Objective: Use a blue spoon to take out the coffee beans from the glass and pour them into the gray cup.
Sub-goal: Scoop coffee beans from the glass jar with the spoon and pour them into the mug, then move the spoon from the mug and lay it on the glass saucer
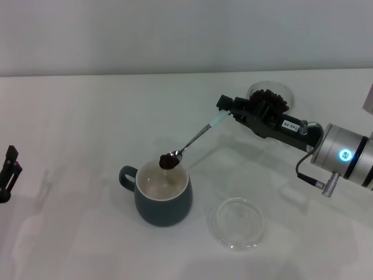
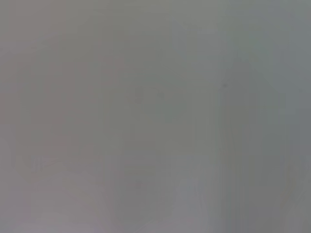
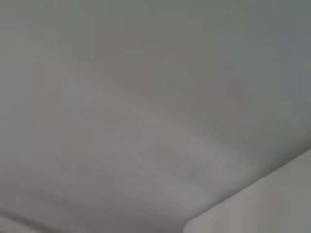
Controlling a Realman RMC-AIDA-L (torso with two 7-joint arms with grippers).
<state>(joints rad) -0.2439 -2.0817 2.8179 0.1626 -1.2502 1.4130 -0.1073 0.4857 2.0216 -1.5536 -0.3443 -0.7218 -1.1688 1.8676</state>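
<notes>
In the head view my right gripper (image 1: 226,108) is shut on the pale blue handle end of the blue spoon (image 1: 195,140). The spoon slants down to the left, and its bowl holds a few dark coffee beans (image 1: 169,161) just above the far rim of the gray cup (image 1: 163,199). The cup stands upright with its cream inside showing and its handle to the left. The glass (image 1: 271,94), with more beans in it, stands behind the right gripper and is partly hidden by it. My left gripper (image 1: 8,170) is parked at the table's left edge. Both wrist views show only blank surface.
A flat clear round saucer (image 1: 238,223) lies on the white table (image 1: 87,116) to the right of the cup, in front of the right arm.
</notes>
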